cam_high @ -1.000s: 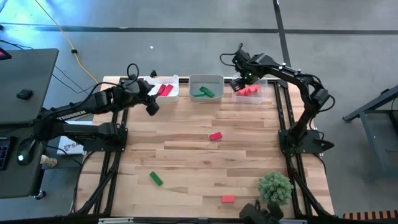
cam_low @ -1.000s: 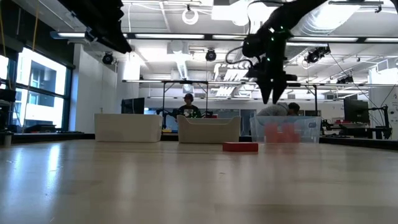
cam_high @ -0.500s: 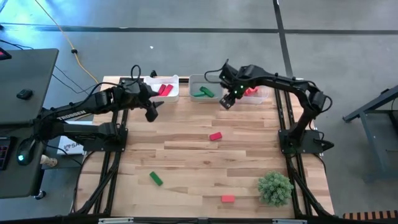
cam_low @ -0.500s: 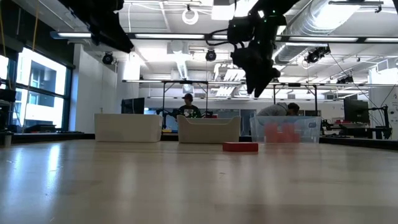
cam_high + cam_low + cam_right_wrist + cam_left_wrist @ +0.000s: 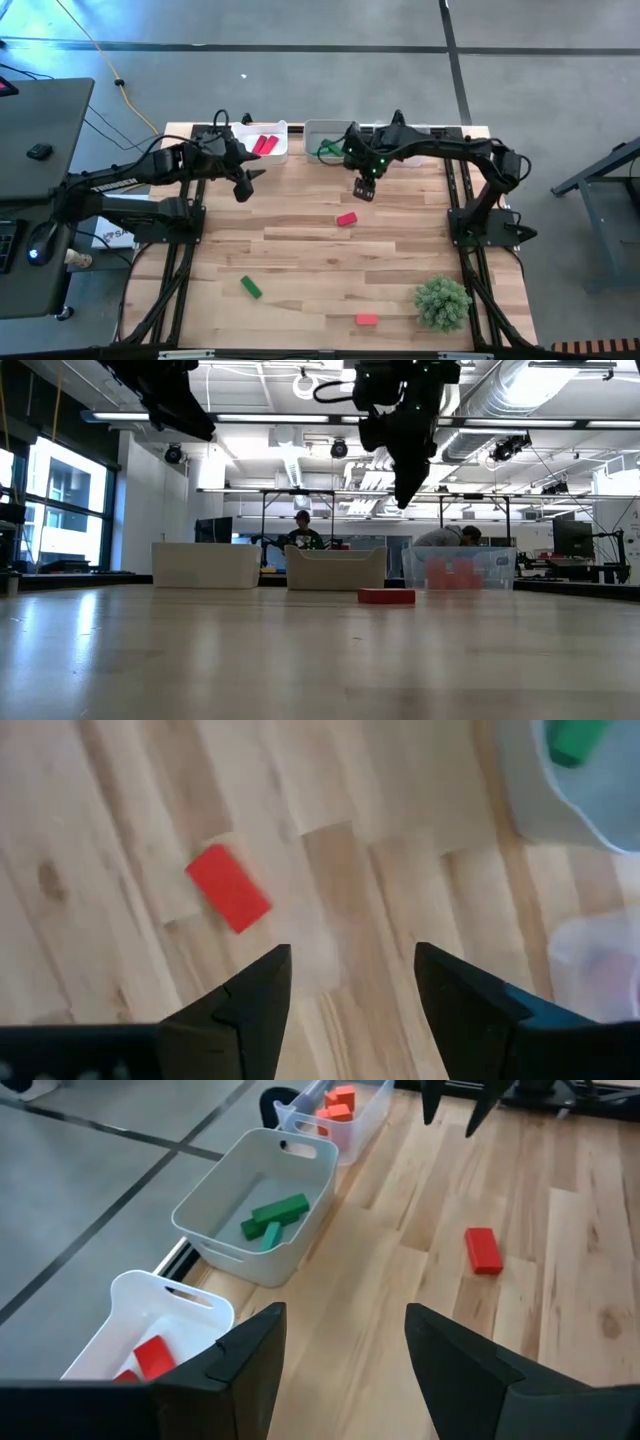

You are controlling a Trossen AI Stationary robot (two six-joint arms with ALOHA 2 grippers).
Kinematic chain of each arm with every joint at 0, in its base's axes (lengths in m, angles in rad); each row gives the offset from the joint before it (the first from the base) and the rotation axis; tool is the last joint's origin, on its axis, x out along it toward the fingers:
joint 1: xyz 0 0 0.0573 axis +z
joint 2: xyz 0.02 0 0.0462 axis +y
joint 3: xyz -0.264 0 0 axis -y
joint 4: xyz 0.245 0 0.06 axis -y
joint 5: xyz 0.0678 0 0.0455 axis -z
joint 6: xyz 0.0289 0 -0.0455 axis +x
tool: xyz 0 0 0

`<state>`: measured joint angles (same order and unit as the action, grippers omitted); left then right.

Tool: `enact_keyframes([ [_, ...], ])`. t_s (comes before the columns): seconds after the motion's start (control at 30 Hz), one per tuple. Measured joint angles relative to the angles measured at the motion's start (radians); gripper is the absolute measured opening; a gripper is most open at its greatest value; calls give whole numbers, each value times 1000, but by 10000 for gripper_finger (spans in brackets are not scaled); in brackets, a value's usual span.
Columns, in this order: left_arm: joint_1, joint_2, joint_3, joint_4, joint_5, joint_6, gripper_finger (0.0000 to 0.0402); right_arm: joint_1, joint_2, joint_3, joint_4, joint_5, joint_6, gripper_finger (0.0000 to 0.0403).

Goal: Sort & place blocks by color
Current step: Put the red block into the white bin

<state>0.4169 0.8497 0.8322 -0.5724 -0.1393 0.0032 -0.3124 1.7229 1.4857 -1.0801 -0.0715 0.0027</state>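
Swinging away from the bins, the right end effector (image 5: 364,190) now hangs over the table (image 5: 300,255), fingers spread and empty, just short of the red block (image 5: 346,219). Left end effector (image 5: 243,184) waits, also spread, empty.

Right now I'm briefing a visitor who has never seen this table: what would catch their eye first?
Probably the right gripper, open and empty in mid-air, just table-side of the middle bin and short of a red block lying mid-table. Next, the three bins at the far edge, holding sorted blocks. The left gripper hangs open by the left bin.
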Motion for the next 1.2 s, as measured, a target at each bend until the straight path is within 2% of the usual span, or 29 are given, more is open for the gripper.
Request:
enact_keyframes([
  [0.2, -20, 0, 0, 0, 0, 0, 196, 83, 0, -11, 11, 55, -159, 217],
  [0.33, -37, 0, 0, 0, 0, 0, 196, 127, 0, -62, 67, 43, -242, 218],
  [0.53, -65, 0, 0, 0, -1, -1, 196, 189, 0, -140, 163, 88, -248, 218],
  [0.9, -99, 0, 0, 0, -2, -19, 196, 224, 0, -268, 376, 25, -256, 218],
  [1.2, -99, 0, 0, 0, -2, -35, 196, 224, 0, -386, 530, 18, -283, 218],
])
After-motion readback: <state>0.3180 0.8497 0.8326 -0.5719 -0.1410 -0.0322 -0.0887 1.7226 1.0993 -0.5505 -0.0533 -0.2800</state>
